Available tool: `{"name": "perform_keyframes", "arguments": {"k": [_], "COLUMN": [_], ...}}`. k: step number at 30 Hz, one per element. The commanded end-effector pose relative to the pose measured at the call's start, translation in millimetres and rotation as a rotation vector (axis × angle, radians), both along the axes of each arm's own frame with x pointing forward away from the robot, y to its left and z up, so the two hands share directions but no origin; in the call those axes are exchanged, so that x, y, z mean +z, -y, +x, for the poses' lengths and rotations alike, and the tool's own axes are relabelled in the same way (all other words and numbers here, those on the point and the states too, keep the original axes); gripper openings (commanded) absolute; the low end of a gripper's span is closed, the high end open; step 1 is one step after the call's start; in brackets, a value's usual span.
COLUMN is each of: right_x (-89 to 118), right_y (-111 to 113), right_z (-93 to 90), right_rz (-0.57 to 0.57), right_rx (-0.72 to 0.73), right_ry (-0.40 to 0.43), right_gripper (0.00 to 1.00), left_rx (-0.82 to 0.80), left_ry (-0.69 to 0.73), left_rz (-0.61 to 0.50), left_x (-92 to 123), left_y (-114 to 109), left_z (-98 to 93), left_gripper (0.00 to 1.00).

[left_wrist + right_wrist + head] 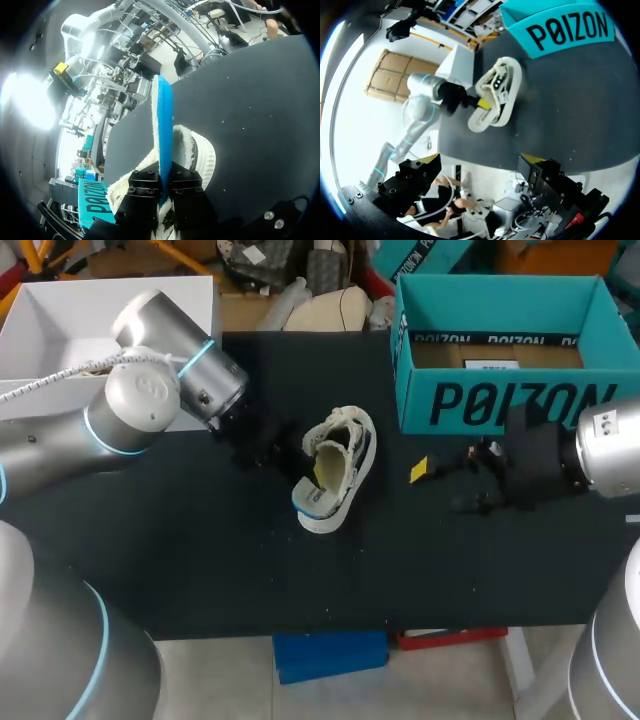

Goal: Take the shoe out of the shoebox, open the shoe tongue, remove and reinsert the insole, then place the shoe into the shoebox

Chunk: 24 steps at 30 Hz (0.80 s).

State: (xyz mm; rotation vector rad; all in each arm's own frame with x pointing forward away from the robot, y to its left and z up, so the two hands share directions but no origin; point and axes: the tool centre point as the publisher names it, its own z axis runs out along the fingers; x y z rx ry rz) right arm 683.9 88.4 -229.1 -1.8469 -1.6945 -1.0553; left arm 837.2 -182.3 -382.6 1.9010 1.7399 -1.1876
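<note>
The thin blue foam insole (162,120) is pinched edge-on between the 2 black fingers of the left pincer (161,189), which are closed down to the sheet's thickness. The sheet stands out straight ahead of the fingers. The white low-cut fabric shoe (199,152) lies on its side on the black table top (200,550), just beneath and ahead of that pincer, with its opening turned toward it.

Whether the insole is being drawn out or fed back cannot be told. Either way, the sheet is best guided in line with the shoe's length so that it is not buckled against the collar. The shoe is gripped by nothing, so it is likely to be dragged along if the pull is made at an angle.

The right pincer (480,160) is spread wide and nothing is held in it. The shoe lies well ahead of it, so this pincer could be brought in to steady the sole.

The teal cardboard shoebox (500,400) stands ahead of the right pincer and off to 1 side, near the shoe but apart from it. Bare table is seen on the shoe's other side, toward the near edge. That room is judged the safer one for swinging the insole clear.
</note>
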Motion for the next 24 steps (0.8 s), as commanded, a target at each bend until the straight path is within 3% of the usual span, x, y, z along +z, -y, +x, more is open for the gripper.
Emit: {"name": "perform_keyframes", "arguments": {"k": [1,11,13,18,24], "right_x": [0,0,0,0,0], "right_y": [-1,-1,-1,-1,-1], "right_z": [0.1,0.1,0.1,0.1,0.1], "right_rz": [-0.002,-0.002,-0.002,-0.002,-0.002], "right_rx": [-0.001,-0.001,-0.001,-0.001,-0.001], "right_ry": [-0.001,-0.001,-0.001,-0.001,-0.001], "right_gripper": [1.00,1.00,1.00,1.00,1.00], "left_rx": [0.003,0.059,0.061,0.041,0.014], "left_ry": [-0.007,0.024,0.016,0.001,0.000], "left_rz": [0.016,0.011,0.010,0.020,0.023], "left_x": [-2,1,1,6,20], "left_y": [7,6,6,-1,-11], "left_z": [7.1,19.5,16.4,6.0,-10.1], "left_gripper": [0.00,0.01,0.26,0.58,0.49]}}
